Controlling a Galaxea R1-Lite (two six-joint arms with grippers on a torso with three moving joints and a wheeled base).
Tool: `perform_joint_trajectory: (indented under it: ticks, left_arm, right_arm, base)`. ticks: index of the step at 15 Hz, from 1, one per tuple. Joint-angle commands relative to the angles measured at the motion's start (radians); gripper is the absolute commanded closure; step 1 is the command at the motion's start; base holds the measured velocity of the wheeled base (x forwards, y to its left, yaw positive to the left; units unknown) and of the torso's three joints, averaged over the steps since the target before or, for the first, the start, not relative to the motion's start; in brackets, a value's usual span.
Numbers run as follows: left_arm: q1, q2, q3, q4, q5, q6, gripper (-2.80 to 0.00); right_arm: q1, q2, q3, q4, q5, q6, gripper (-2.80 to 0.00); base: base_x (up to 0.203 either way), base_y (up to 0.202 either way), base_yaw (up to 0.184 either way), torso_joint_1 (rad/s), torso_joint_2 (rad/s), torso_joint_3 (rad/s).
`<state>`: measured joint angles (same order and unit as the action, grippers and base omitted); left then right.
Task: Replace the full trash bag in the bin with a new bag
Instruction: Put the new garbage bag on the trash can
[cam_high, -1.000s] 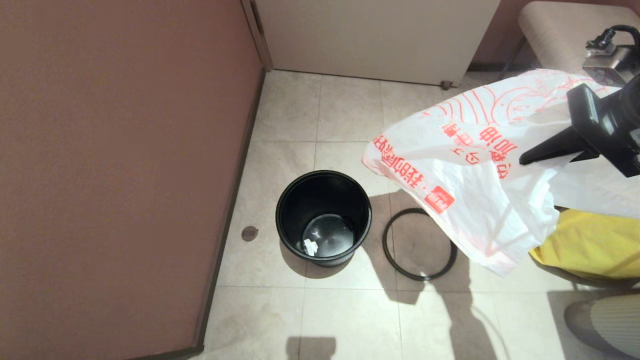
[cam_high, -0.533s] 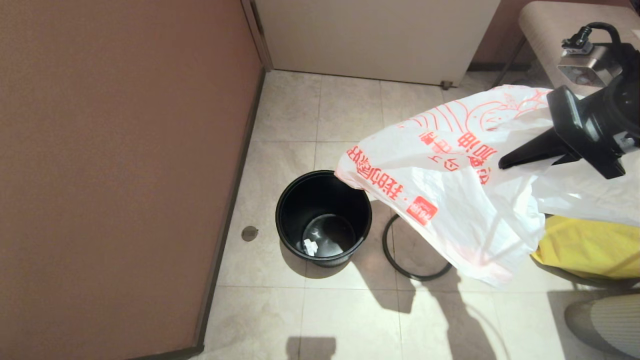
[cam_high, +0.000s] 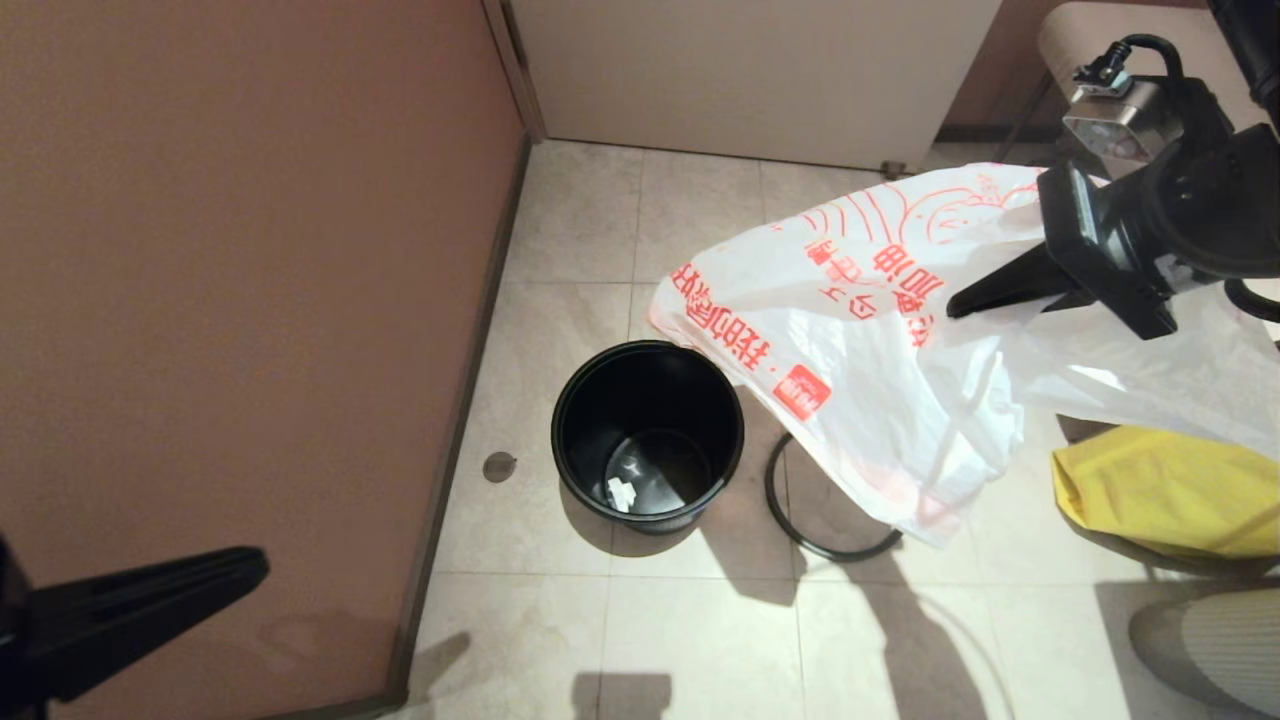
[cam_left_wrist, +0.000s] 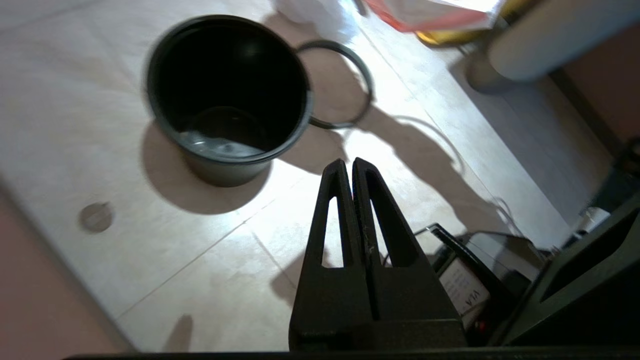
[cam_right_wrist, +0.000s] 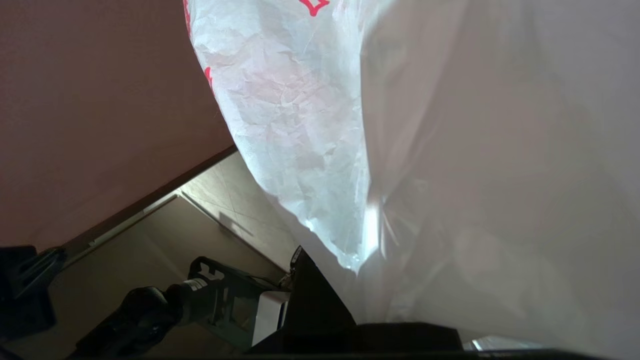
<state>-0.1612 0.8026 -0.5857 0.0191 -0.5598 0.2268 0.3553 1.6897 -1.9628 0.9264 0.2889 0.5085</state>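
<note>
Right gripper (cam_high: 955, 305) — jaws pinching the new bag (cam_high: 880, 370), which hangs just over the bin's (cam_high: 647, 432) far rim. Left gripper (cam_left_wrist: 348, 167) — jaws pressed together, empty, high up to the left of the bin. Black ring (cam_high: 790, 525) on floor.

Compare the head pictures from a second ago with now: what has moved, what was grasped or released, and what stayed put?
The right gripper, shut on the new bag, carried it left until its edge overlaps the bin rim. The left gripper, shut and empty, has come into view low on the left. Nothing was grasped or released. The bin, the ring and the yellow bag stayed put.
</note>
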Motion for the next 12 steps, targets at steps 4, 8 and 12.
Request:
perform_joint_trajectory:
  ticks: [4,8,12]
  left_arm:
    - [-0.297,0.626,-0.248,-0.178,0.144,0.054,0.0]
    - [-0.4,0.888,-0.323,-0.348,0.223,0.116,0.0]
    - [-0.419,1.046,-0.305,-0.694,0.281,0.199,-2.8]
  right_arm:
    - [0.024,0.019,-0.001,-0.031,0.006,0.018,0.0]
    - [0.059,0.031,-0.005,-0.05,0.004,0.081,0.0]
    - [0.059,0.013,-0.005,-0.061,0.006,0.087,0.0]
  base:
    - [0.0,0.0,0.0,0.0,0.0,0.0]
    - [0.0,0.0,0.0,0.0,0.0,0.0]
    - [0.0,0.0,0.0,0.0,0.0,0.0]
